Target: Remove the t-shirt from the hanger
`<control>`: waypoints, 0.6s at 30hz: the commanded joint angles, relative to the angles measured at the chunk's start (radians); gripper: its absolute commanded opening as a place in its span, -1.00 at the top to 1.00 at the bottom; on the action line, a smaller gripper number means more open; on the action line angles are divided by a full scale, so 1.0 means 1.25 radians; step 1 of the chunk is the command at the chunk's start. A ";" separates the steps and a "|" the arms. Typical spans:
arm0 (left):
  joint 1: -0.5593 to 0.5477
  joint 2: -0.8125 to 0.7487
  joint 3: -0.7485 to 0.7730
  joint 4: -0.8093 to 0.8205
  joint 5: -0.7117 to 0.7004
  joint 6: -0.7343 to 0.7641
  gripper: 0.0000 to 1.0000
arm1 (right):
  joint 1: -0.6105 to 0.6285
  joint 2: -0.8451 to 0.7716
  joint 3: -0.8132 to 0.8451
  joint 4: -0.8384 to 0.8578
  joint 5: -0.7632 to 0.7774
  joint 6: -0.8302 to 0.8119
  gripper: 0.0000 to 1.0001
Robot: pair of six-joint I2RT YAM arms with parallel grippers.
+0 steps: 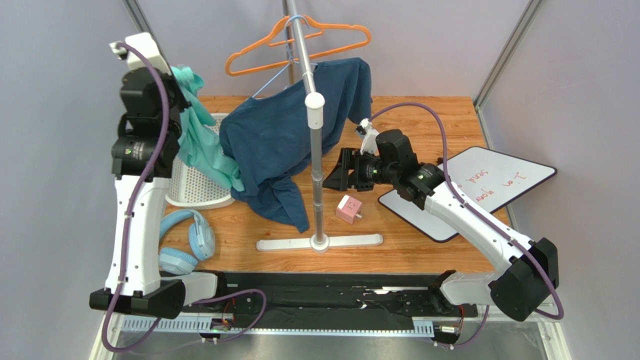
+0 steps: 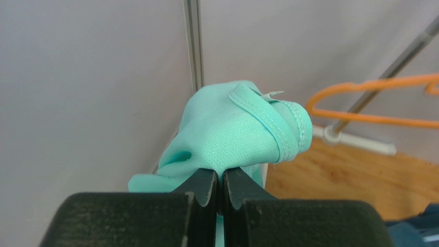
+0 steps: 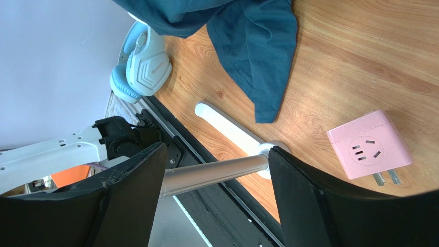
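Mint t-shirt, apparently light and limp: left claw pinches a bunched fold, clear of orange hanger; right claw spread.

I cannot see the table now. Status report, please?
Left hand shut on green shirt, held high. Right hand open, pole just beyond its fingertips. Orange hanger bare. Blue shirt hangs by the pole.
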 commanded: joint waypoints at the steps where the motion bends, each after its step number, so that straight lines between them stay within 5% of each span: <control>1: 0.016 -0.057 -0.231 0.103 0.034 -0.081 1.00 | -0.002 -0.037 -0.016 0.000 -0.020 -0.015 -0.55; 6: 0.061 -0.069 -0.407 0.131 0.053 -0.140 1.00 | -0.002 -0.061 -0.034 -0.011 -0.026 -0.020 -0.55; 10: 0.146 -0.026 -0.534 0.196 0.232 -0.250 1.00 | -0.002 -0.088 -0.059 -0.016 -0.015 -0.022 -0.55; 18: 0.249 0.245 -0.501 0.180 0.400 -0.333 1.00 | -0.002 -0.112 -0.102 -0.012 -0.025 -0.009 -0.55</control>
